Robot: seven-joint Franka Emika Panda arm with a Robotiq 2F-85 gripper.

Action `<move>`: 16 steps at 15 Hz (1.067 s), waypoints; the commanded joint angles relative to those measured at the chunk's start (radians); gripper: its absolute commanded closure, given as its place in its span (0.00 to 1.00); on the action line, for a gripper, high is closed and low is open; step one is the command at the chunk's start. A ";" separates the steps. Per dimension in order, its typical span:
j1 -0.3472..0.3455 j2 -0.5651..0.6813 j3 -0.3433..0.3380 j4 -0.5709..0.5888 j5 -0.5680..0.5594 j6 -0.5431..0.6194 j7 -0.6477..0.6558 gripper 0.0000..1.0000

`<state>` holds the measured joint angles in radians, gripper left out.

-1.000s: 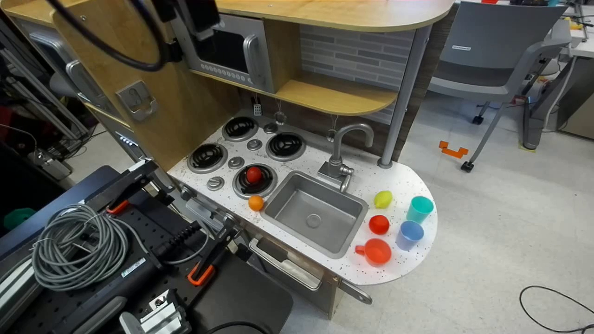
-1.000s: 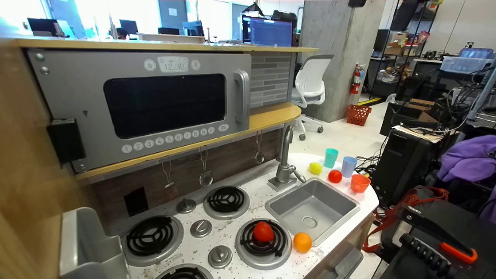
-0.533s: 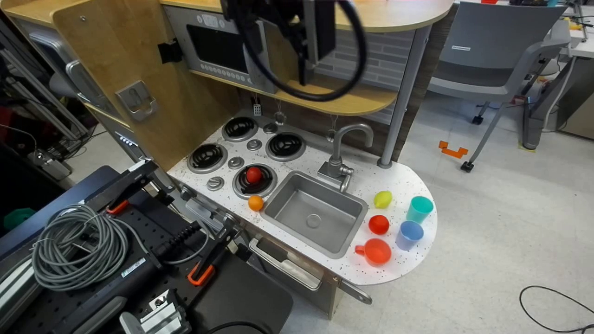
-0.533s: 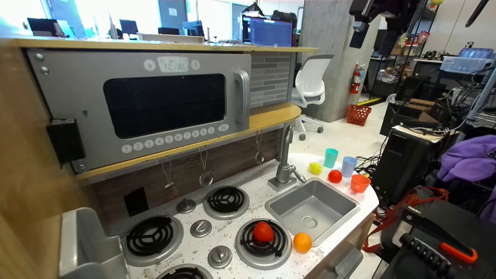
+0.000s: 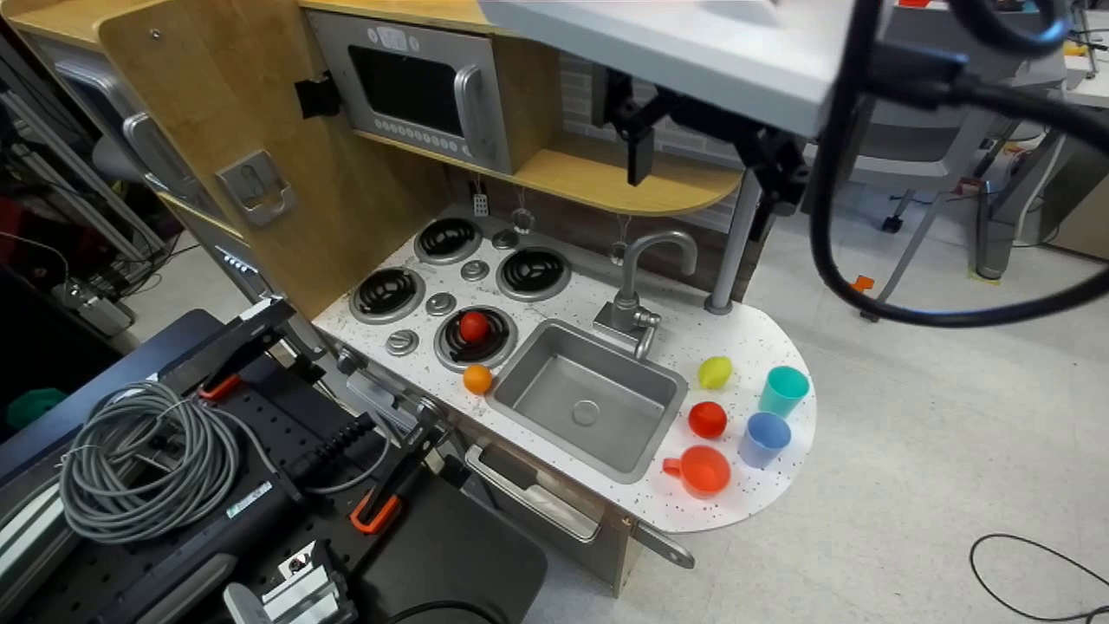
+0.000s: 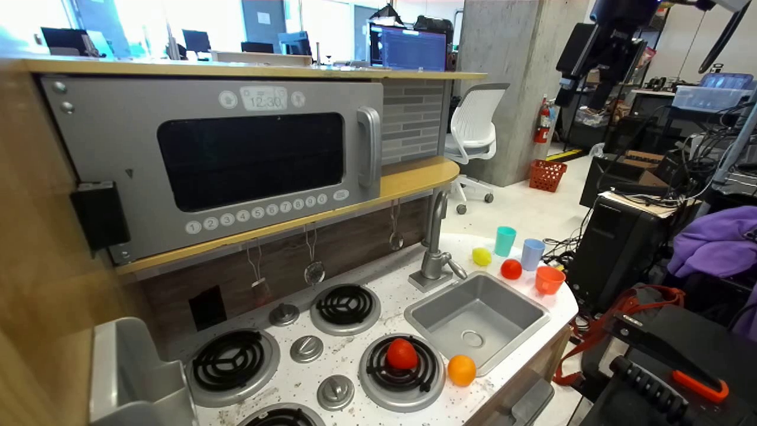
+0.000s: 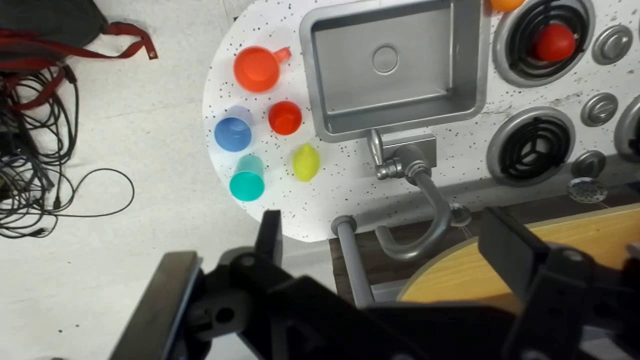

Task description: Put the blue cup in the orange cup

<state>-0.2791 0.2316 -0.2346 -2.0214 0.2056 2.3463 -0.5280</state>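
On counter, right of sink in an exterior view: mug. Right of mug, slightly back: near cup; just behind that, far cup. Left of far cup: lemon.

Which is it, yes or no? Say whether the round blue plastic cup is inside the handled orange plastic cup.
No, the wrist view shows the blue cup apart from the orange cup.

In an exterior view: gripper raised high, fingers parted; on the counter, blue cup upright between teal cup and orange cup, lemon beside teal cup; red ball on a burner
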 commanded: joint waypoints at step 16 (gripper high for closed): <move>-0.202 0.516 0.168 0.326 0.009 0.154 0.006 0.00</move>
<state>-0.4486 0.6682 -0.0923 -1.7756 0.2237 2.4858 -0.5305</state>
